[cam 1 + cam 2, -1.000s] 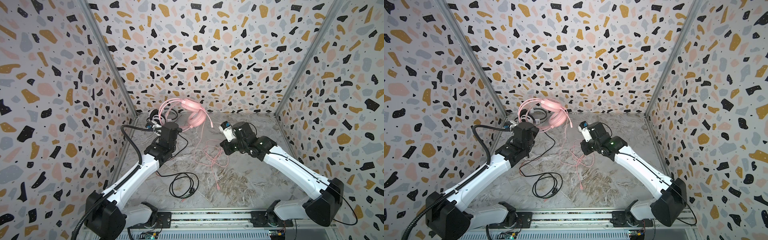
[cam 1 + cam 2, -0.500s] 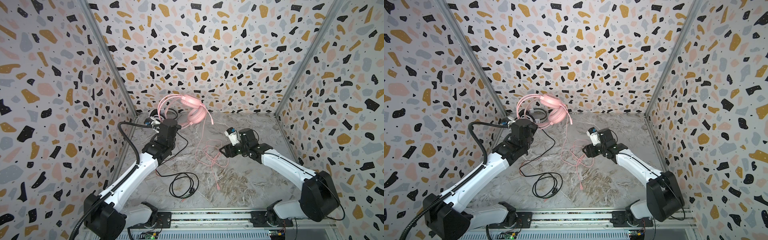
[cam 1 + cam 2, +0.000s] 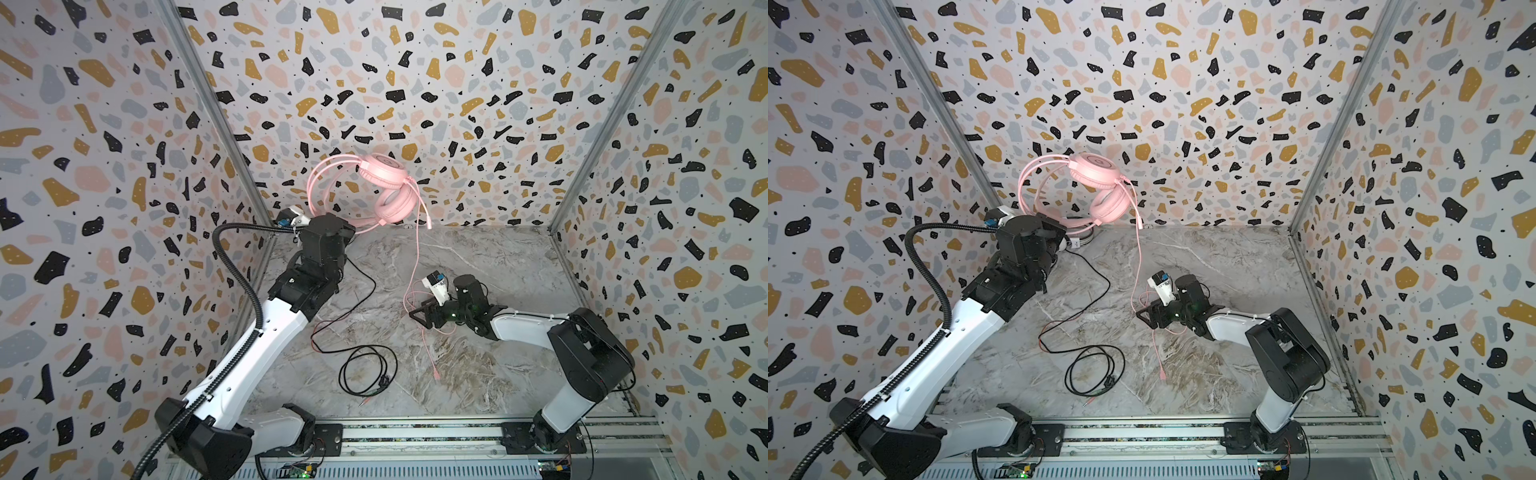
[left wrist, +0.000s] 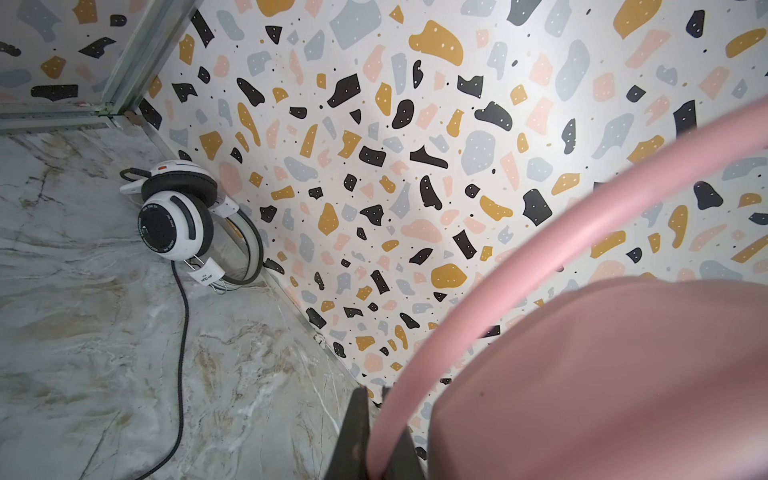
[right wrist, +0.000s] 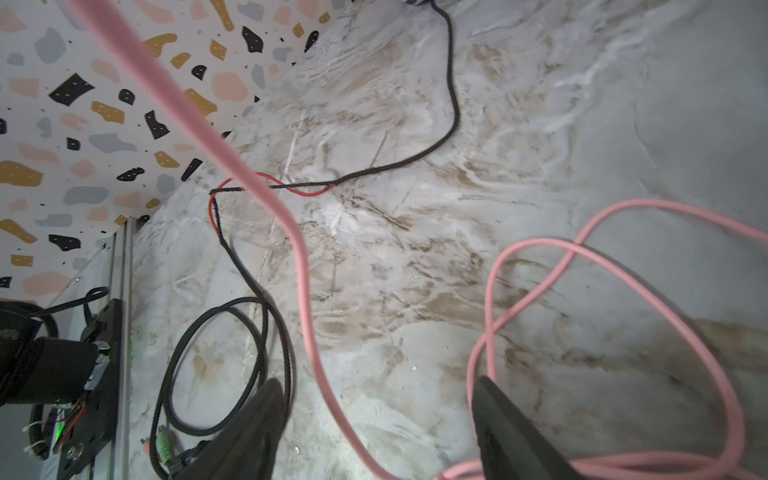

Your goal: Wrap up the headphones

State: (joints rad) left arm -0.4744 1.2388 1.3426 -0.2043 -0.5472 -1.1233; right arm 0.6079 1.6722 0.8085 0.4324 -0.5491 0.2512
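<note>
Aloft near back wall: pink headset (image 3: pixel 386 183), band clamped in left claw (image 4: pixel 374 415). The right claw (image 5: pixel 376 384) is apart around pink cable (image 3: pixel 415 266), low over worktop (image 3: pixel 490 257). Risk: closing misses the thin cable, or loops snag black cable (image 3: pixel 365 365).

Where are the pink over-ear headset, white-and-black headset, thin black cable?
pink over-ear headset (image 3: pixel 384 168): top view, upper ear cup.
white-and-black headset (image 4: pixel 172 228): left wrist view, ear cup.
thin black cable (image 5: pixel 456 99): right wrist view, curved run.
</note>
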